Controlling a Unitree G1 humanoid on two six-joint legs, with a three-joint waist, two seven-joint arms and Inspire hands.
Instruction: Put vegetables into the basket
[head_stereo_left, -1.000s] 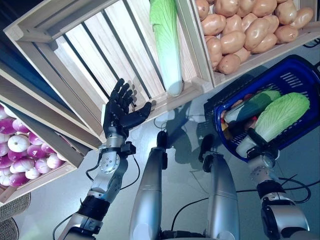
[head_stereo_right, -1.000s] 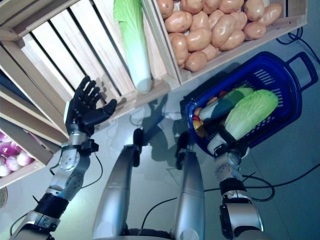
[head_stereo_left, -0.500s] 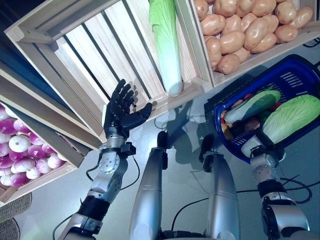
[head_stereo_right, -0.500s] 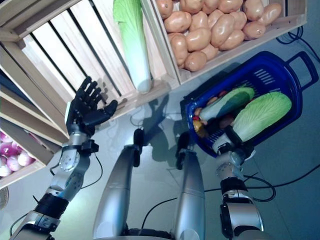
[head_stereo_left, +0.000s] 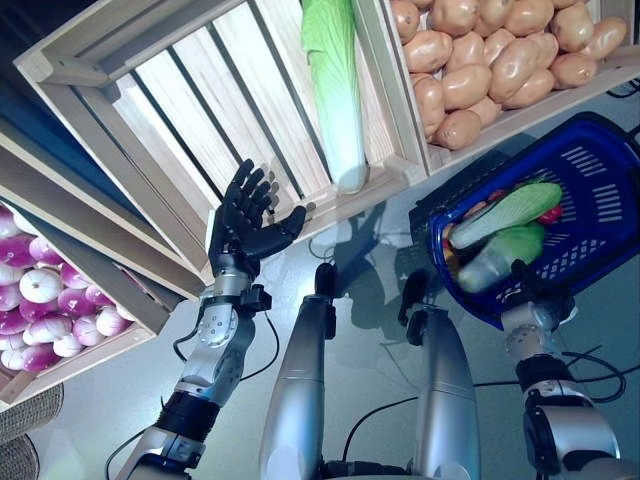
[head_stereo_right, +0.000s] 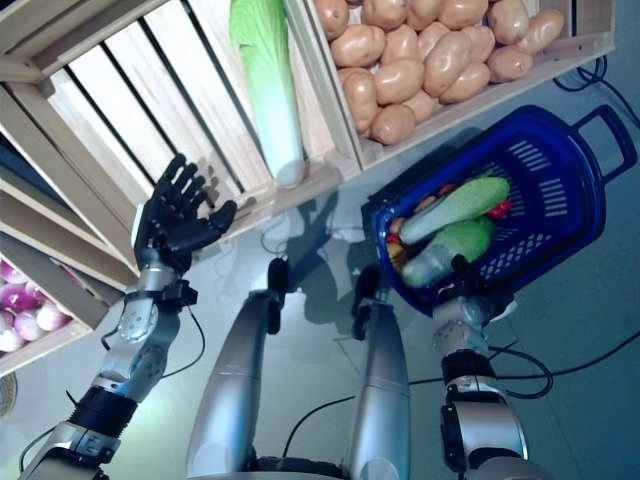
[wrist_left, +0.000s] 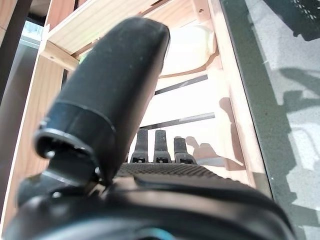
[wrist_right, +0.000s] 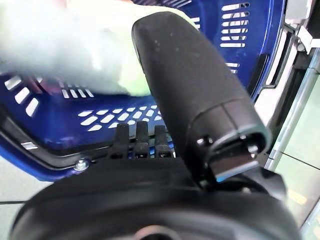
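Note:
The blue plastic basket (head_stereo_left: 600, 130) stands on the floor at the right. In it a pale green napa cabbage (head_stereo_left: 500, 255) lies next to a long green vegetable (head_stereo_left: 505, 213) and a small red one (head_stereo_left: 553, 213). My right hand (head_stereo_left: 527, 290) is at the basket's near rim, open and empty. In the right wrist view its thumb (wrist_right: 195, 100) stands over the basket's wall (wrist_right: 240, 30), with the cabbage (wrist_right: 75, 45) past it. My left hand (head_stereo_left: 243, 225) is open and raised before the wooden crate (head_stereo_left: 180, 110), apart from a long napa cabbage (head_stereo_left: 335, 90) lying in it.
The wooden stand's slatted crates run along the back, and a lower shelf (head_stereo_left: 90, 350) juts out at the left. A crate edge (head_stereo_left: 520, 115) hangs just behind the basket. Grey floor (head_stereo_left: 360, 260) lies between the stand and the basket.
The napa cabbage has left my right hand and dropped into the basket. The right hand now sits empty at the rim. The left hand has not moved.

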